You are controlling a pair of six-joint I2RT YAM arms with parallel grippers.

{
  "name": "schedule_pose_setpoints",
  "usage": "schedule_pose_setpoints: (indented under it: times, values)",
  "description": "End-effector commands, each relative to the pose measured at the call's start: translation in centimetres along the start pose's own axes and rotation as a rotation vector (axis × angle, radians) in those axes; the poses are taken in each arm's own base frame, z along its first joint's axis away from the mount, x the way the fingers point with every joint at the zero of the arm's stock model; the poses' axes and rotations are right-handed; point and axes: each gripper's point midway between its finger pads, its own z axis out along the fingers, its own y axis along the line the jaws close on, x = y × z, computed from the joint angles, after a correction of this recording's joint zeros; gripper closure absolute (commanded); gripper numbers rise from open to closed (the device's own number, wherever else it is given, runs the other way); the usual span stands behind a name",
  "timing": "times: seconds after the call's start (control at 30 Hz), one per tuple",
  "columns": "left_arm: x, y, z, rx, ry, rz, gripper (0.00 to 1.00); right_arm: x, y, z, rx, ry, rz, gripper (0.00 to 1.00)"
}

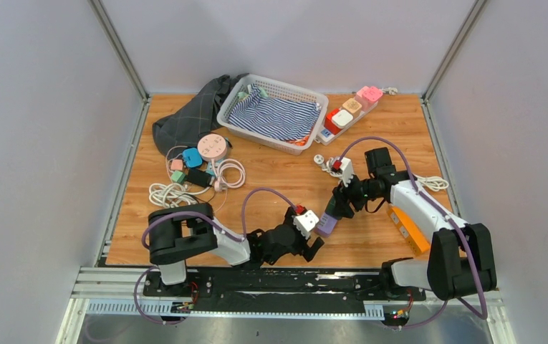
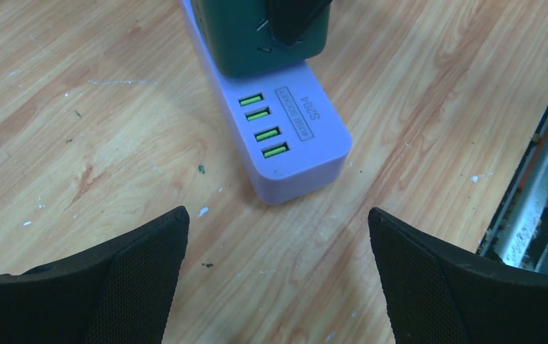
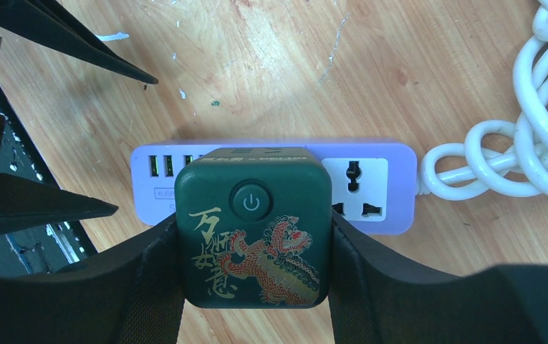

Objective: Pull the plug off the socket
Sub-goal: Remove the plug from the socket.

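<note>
A dark green plug block (image 3: pixel 253 226) with a gold and red lion and a power button sits on a purple power strip (image 3: pixel 392 186), which lies flat on the wooden table. My right gripper (image 3: pixel 253 240) is shut on the plug's two sides. In the top view it (image 1: pixel 337 208) stands over the strip (image 1: pixel 326 227). My left gripper (image 2: pixel 276 229) is open and empty, just short of the strip's USB end (image 2: pixel 292 136), not touching it. The plug (image 2: pixel 256 36) shows at the top of the left wrist view.
The strip's white cable (image 3: pixel 514 150) coils behind it. A white basket with striped cloth (image 1: pixel 274 111), a dark cloth (image 1: pixel 185 122), loose adapters and cables (image 1: pixel 199 168), a strip with coloured plugs (image 1: pixel 349 111) and an orange object (image 1: pixel 408 229) lie around. The metal rail (image 2: pixel 536 193) borders the table.
</note>
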Motion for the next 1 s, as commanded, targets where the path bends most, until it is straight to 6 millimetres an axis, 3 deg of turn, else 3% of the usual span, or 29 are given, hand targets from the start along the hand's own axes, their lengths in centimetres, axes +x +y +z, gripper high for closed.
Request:
schedule_pose_setpoints:
  times: [0.0, 0.27, 0.4, 0.5, 0.67, 0.87, 0.97]
  values:
    - [-2.9, 0.1, 1.5, -0.045, -0.109, 0.021, 0.04, 1.3, 1.4, -0.2, -0.057, 0.039, 0.114, 1.00]
    - [-1.7, -2.0, 4.1, 0.006, -0.085, 0.067, 0.09, 1.4, 1.2, -0.2, -0.055, 0.042, 0.124, 1.00]
    - [-1.2, -0.5, 4.8, -0.084, -0.081, 0.069, 0.11, 1.4, 1.5, -0.1, -0.071, 0.036, 0.129, 1.00]
    - [-0.8, 0.3, 5.0, -0.139, -0.070, 0.076, 0.19, 1.5, 1.6, -0.1, -0.077, 0.036, 0.134, 1.00]
    - [-0.5, 1.0, 5.2, -0.179, -0.057, 0.083, 0.42, 1.4, 1.8, -0.2, -0.086, 0.031, 0.130, 1.00]
    - [-1.0, -0.6, 5.0, -0.087, -0.061, 0.064, 0.87, 1.2, 2.1, -0.3, -0.099, 0.014, 0.115, 1.00]
    - [-1.6, -1.5, 4.6, -0.039, -0.071, 0.024, 1.00, 0.8, 2.5, -0.6, -0.118, -0.010, 0.087, 1.00]
